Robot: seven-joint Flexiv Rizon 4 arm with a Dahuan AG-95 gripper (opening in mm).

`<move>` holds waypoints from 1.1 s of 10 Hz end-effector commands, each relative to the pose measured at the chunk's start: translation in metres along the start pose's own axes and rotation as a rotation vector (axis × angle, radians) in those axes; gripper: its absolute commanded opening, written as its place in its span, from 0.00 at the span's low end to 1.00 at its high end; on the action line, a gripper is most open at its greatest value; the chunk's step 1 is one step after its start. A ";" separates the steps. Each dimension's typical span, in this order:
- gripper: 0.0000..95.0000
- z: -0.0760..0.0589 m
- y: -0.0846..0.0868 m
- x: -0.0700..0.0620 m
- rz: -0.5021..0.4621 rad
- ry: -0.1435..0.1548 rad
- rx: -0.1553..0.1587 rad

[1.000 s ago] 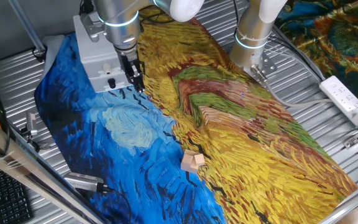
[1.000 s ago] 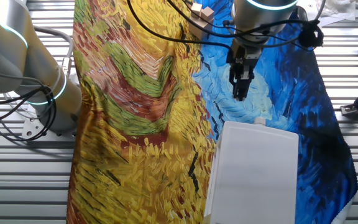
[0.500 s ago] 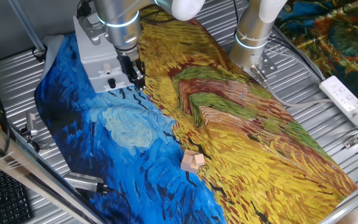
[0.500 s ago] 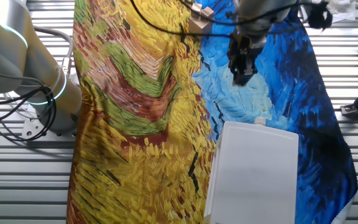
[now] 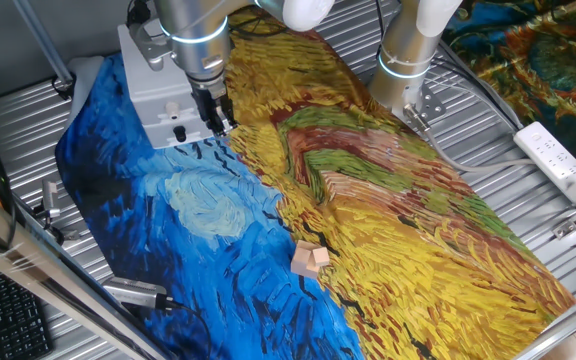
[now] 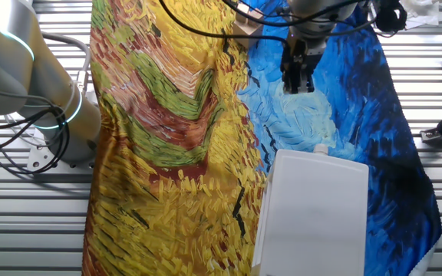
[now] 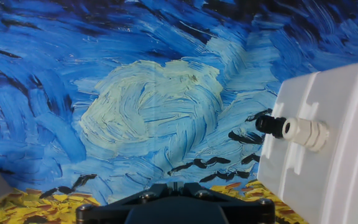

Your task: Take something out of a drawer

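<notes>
ribbed metal decking carries a painted cloth (image 5: 388, 210), blue swirls on one half and yellow wheat strokes on the other, spread across most of the table. using the boxy grey unit (image 5: 158, 90) as the landmark: it sits at one end of the cloth, on the blue half, its front showing a small dark knob (image 5: 179, 133). the drawer (image 7: 328, 149) is part of that unit; in the hand view its pale front fills one side, with a black knob and a white one (image 7: 291, 129) sticking out toward the swirl. whether the tray is slid out at all cannot be told.

the gripper (image 6: 298, 73) hangs just in front of the unit's knob side, above the pale swirl on the blue cloth, clear of the drawer in the other fixed view. in one fixed view its dark fingers (image 5: 218, 112) overlap the unit's front corner. the fingers look close together with nothing between them, though the pictures do not settle whether they are fully closed.

well away from the unit, near the line where blue meets yellow, lie a few small wooden blocks (image 5: 309, 260). a white power strip (image 5: 558, 160) rests off the cloth, far from the unit, on the metal decking.
</notes>
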State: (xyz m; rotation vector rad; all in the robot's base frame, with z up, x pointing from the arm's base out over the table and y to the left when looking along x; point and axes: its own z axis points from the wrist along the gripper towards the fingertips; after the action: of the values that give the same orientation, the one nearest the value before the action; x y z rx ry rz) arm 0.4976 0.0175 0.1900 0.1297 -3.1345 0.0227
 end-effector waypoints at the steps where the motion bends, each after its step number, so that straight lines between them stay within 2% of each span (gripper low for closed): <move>1: 0.00 -0.001 0.001 0.002 -0.010 -0.001 -0.001; 4: 0.00 -0.005 0.003 0.005 0.001 -0.010 -0.001; 6: 0.00 -0.002 0.000 0.003 0.002 -0.006 0.000; 9: 0.00 0.002 -0.003 0.001 -0.039 -0.002 -0.007; 11: 0.00 0.004 -0.005 -0.001 -0.077 0.012 -0.011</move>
State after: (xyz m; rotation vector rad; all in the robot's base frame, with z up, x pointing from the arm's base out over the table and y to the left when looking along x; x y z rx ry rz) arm 0.4966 0.0126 0.1872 0.2397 -3.1189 0.0095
